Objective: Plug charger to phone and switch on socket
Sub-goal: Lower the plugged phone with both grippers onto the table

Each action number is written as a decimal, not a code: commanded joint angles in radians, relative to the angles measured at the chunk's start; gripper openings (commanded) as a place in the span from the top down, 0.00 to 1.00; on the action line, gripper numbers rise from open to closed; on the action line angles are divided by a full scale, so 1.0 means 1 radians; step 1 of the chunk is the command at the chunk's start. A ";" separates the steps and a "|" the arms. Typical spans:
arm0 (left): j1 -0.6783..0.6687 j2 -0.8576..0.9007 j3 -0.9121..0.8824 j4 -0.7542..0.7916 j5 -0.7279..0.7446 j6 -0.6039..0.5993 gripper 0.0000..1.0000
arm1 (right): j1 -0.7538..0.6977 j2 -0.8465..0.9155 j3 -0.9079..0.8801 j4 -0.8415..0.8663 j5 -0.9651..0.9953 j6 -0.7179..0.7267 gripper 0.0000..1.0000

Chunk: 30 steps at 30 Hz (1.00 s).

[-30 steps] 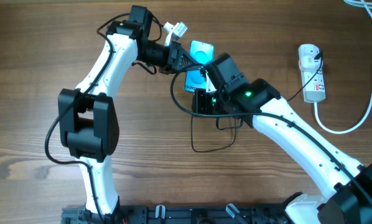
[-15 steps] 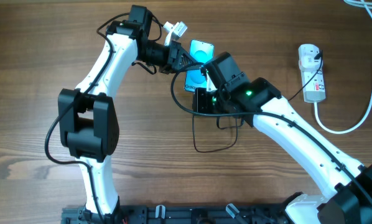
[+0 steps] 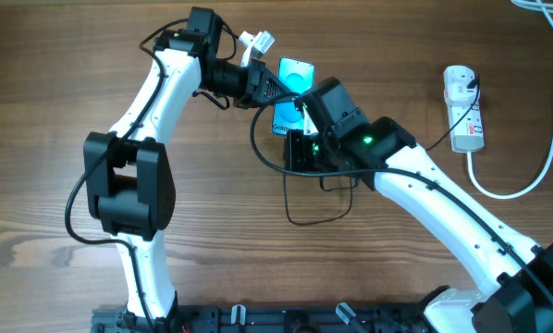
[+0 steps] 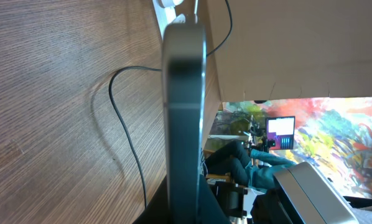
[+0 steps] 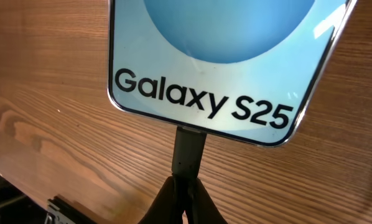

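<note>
The phone (image 3: 293, 81), teal screen with "Galaxy S25" text (image 5: 204, 102), is held tilted above the table at the back centre. My left gripper (image 3: 269, 85) is shut on its edge; the left wrist view shows the phone edge-on (image 4: 185, 118). My right gripper (image 5: 187, 194) is shut on the charger's dark plug (image 5: 188, 152), whose tip meets the phone's bottom edge. The thin black charger cable (image 3: 315, 205) loops on the table below. The white socket strip (image 3: 464, 109) with a black plug lies far right.
A thicker white cable (image 3: 522, 180) curves from the socket strip along the right edge. A small white connector (image 3: 258, 42) is attached to the left gripper. The right arm (image 3: 424, 199) crosses the table's middle right.
The left gripper and phone have shifted slightly left and up. The right gripper with the plug followed by a small amount.
</note>
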 commanded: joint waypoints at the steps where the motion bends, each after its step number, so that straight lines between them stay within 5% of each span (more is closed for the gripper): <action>1: -0.019 -0.043 -0.001 -0.034 0.035 0.023 0.96 | -0.022 0.013 0.039 0.055 0.130 -0.032 0.79; 5: -0.018 -0.042 -0.001 -0.026 0.019 0.022 0.96 | -0.022 0.012 0.039 0.042 0.090 -0.035 0.51; 7: -0.018 -0.042 -0.001 -0.023 -0.060 0.003 0.96 | -0.022 0.012 0.039 0.037 0.046 -0.036 0.35; 12: -0.018 -0.021 -0.001 -0.026 -0.285 -0.072 0.96 | -0.026 0.007 0.039 -0.057 0.017 -0.034 0.12; 13: -0.019 -0.016 -0.001 -0.028 -0.351 -0.104 0.96 | -0.043 0.006 0.039 -0.099 0.017 -0.020 0.01; 20: -0.076 0.083 -0.001 -0.051 -0.493 -0.293 0.96 | -0.253 0.006 0.039 -0.297 -0.008 0.053 0.00; 30: -0.167 0.147 -0.001 0.194 -0.495 -0.505 0.96 | -0.264 0.006 0.037 -0.244 -0.003 0.046 0.00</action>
